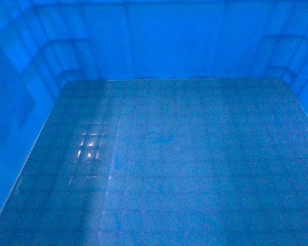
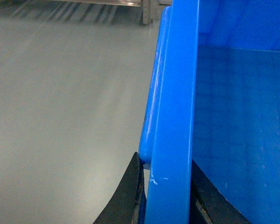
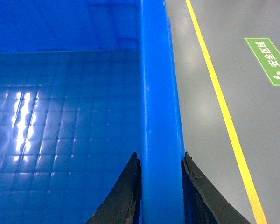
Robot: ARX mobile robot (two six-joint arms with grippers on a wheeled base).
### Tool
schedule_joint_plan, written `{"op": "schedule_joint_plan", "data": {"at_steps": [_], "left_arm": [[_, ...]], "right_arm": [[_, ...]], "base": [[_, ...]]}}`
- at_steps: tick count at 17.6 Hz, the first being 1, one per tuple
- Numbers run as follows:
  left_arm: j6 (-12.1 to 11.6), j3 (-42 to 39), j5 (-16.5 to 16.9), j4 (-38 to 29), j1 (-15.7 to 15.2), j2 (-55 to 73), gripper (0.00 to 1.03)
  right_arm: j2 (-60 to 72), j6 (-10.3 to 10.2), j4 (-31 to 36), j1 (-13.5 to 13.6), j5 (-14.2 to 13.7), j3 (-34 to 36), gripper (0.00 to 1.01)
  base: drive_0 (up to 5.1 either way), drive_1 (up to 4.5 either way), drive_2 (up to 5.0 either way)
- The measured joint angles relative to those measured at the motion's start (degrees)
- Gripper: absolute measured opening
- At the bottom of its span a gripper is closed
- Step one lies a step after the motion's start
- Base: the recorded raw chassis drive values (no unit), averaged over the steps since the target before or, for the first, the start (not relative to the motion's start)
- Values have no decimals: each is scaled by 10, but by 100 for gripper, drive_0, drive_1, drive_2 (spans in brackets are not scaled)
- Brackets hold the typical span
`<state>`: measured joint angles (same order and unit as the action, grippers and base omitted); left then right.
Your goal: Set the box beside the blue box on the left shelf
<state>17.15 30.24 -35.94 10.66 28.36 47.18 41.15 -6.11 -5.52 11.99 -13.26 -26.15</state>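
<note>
The box (image 1: 185, 154), a bright-blue crate with a gridded glossy floor, fills the whole head view; its ribbed walls rise at the back and sides. My left gripper (image 2: 167, 196) is shut on the box's left rim (image 2: 175, 116), one black finger outside and one inside. My right gripper (image 3: 161, 186) is shut on the right rim (image 3: 158, 93) the same way. The box's floor (image 3: 60, 140) is empty. The other blue box and the left shelf are out of view.
A grey floor (image 2: 60, 116) lies beyond the left rim, with a metal rack leg (image 2: 147, 11) far off. On the right, the grey floor carries a yellow line (image 3: 219, 102) and a green sign (image 3: 268, 60).
</note>
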Motion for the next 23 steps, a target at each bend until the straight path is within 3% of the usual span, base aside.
{"op": "schedule_joint_plan", "data": {"at_steps": [23], "left_arm": [[0, 0, -1, 3, 0, 0, 14]], "right_arm": [[0, 0, -1, 0, 0, 2, 18]], "base": [[6, 412, -400]]}}
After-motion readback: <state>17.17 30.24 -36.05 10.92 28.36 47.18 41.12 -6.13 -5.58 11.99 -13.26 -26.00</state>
